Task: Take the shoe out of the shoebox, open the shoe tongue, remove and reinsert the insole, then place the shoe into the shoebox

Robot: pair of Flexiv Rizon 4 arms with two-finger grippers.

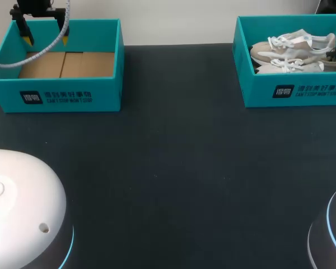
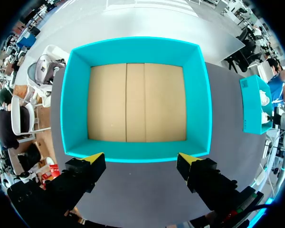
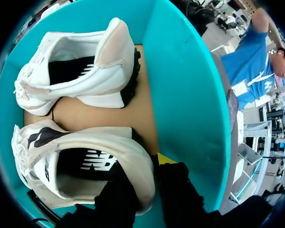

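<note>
right claw (image 3: 143,187) pinching the near shoe (image 3: 76,166) by its heel

my right claw stands narrow. one finger is inside the heel and one outside, both pressing it. the near shoe lies beside a second shoe (image 3: 80,66) in the right shoebox (image 3: 185,95). my left claw (image 2: 141,160) hangs wide open above the left shoebox (image 2: 76,109), which shows its cardboard floor.

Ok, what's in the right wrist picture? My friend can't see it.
A white shoe lies in a teal shoebox with the right gripper at its heel. A second white shoe lies beside it, farther from the gripper.
</note>
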